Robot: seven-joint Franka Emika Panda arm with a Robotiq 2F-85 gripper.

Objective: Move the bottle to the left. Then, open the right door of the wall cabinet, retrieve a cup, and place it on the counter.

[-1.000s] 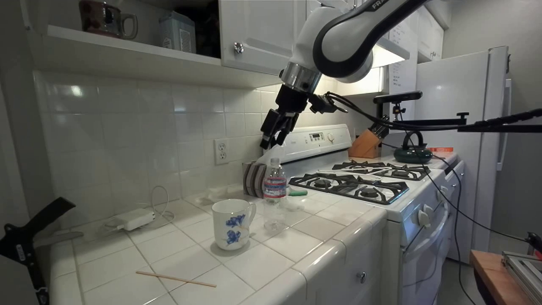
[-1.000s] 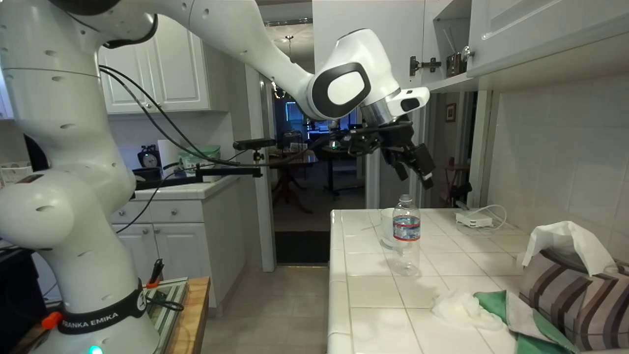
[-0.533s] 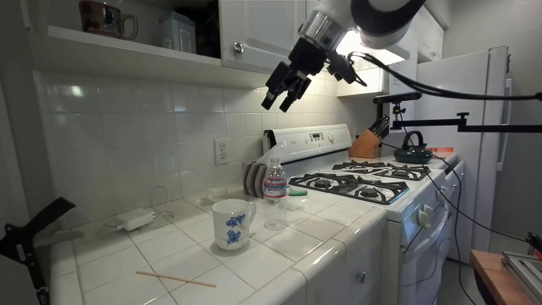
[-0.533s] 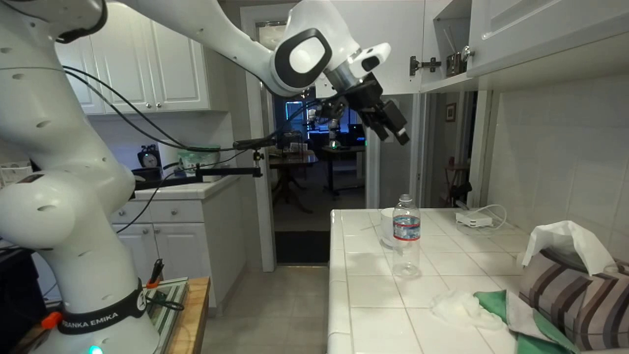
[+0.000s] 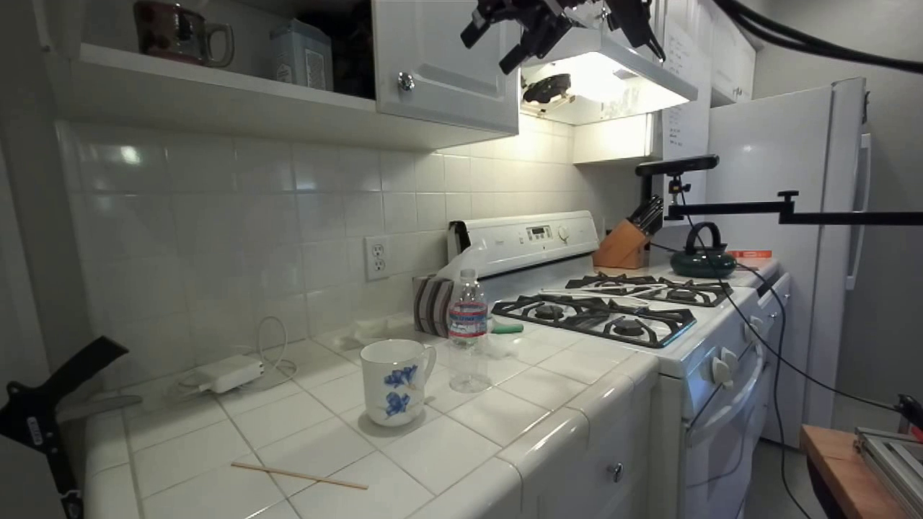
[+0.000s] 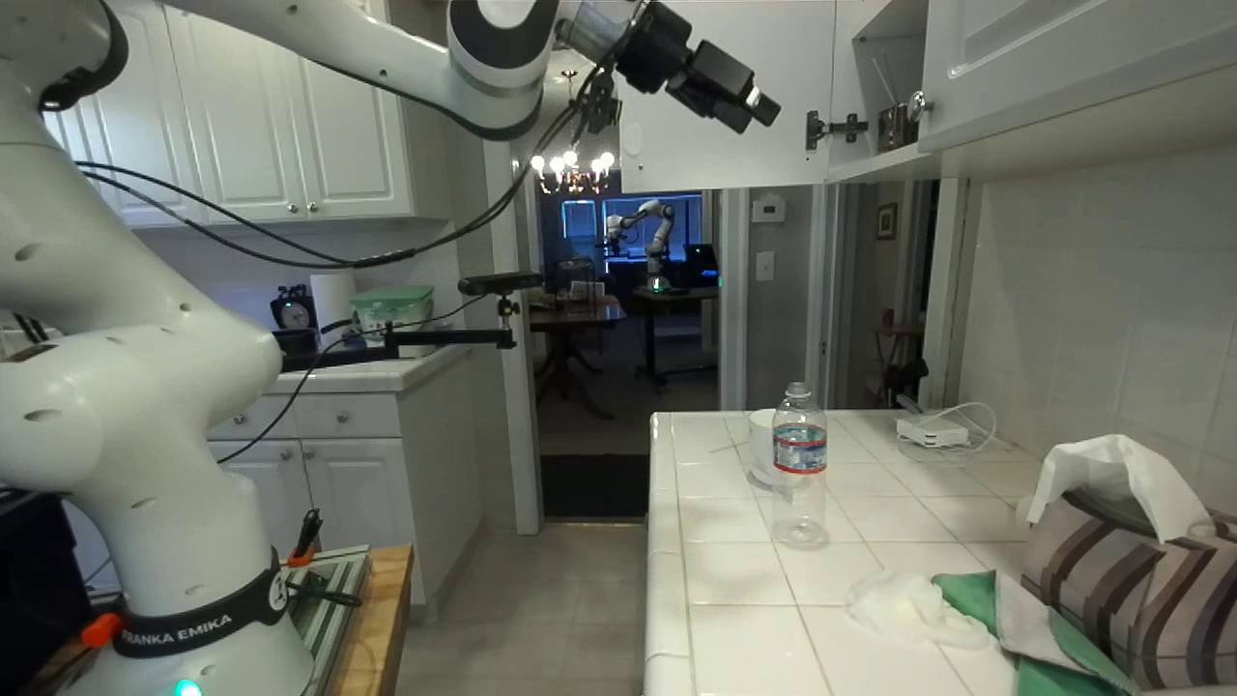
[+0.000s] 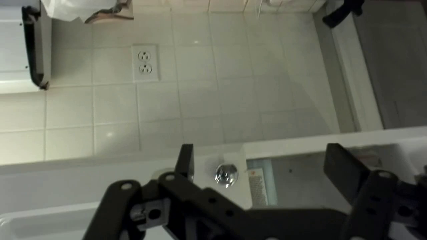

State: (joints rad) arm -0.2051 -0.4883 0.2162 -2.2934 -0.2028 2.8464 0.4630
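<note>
1. Knob (image 5: 406, 81): step in hand looks like opening the right door (image 5: 436, 58), so this is the target. In the wrist view it shows in the gap between the fingers (image 7: 184, 163), nearer the one at 9 o'clock. Centre it first, go in square, then squeeze on the stem; the shiny round front would likely slip.

2. Door: looks closed, face vertical, top out of view. Knob at its lower corner, roughly 7 o'clock in an exterior view, so it probably swings from the 3 o'clock side. Pull slowly, in an arc that way, letting the wrist turn with it. Cup in sight, on the counter.

3. Bottle (image 5: 469, 331): on the counter (image 5: 324, 432) in both exterior views, upright. Long axis vertical, neck to 12 o'clock. Just beside the mug (image 5: 394, 382) but apart, at its 2 o'clock in an exterior view. Can't tell if its shift left is finished.

4. Claw (image 5: 487, 52): spread, holding nothing, up at door height. In an exterior view it slants down toward about 8 o'clock; knob lies between its 8 and 9 o'clock, apart. Don't close early.
</note>
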